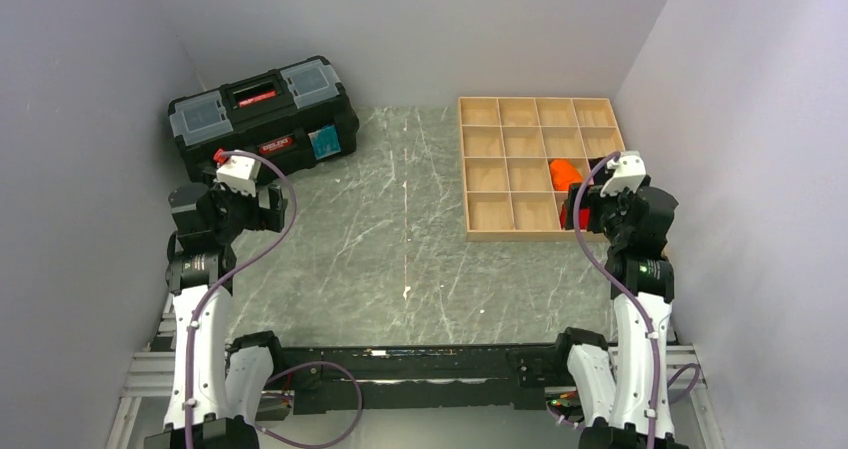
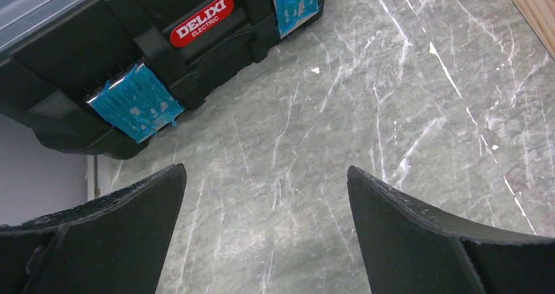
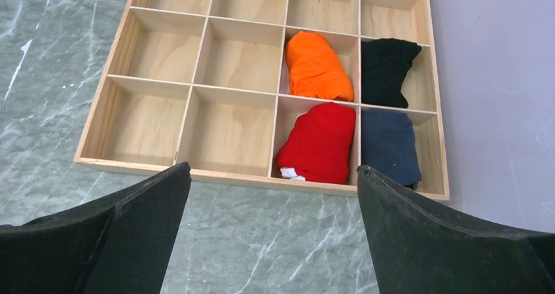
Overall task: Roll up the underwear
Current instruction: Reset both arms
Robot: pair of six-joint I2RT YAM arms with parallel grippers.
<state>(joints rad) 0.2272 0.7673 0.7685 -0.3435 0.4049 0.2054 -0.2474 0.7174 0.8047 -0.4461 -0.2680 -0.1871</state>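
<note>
Cloth is the whole matter here: the underwear (image 3: 316, 65) lies bunched as a bright orange mound in one cell of the wooden tray (image 3: 157, 167), third column from the left, with the red bundle (image 3: 317, 143) in the next cell at its 6 o'clock, the black bundle (image 3: 386, 68) at its 3 o'clock and the navy bundle (image 3: 389, 143) at its 5 o'clock. It looks light, soft and limp, with no stiffness to hold a shape, so it will likely sag and unfold once lifted; it is neither fragile nor slippery, and a firm pinch should do it no harm. The mound nearly fills its cell from side to side, so the walls leave little room for fingers at its flanks, and the best hold is probably a pinch from above on the raised crown, deep enough to catch more than the top layer. No trim or mark shows from this angle. The right gripper (image 3: 271, 168) hovers at the tray's near rim, at the underwear's 6 o'clock, jaws spread wide and holding nothing. The left gripper (image 2: 265, 169) is likewise spread wide and unladen over the marbled surface (image 2: 366, 110), the black toolbox (image 2: 131, 38) at its 11 o'clock.
</note>
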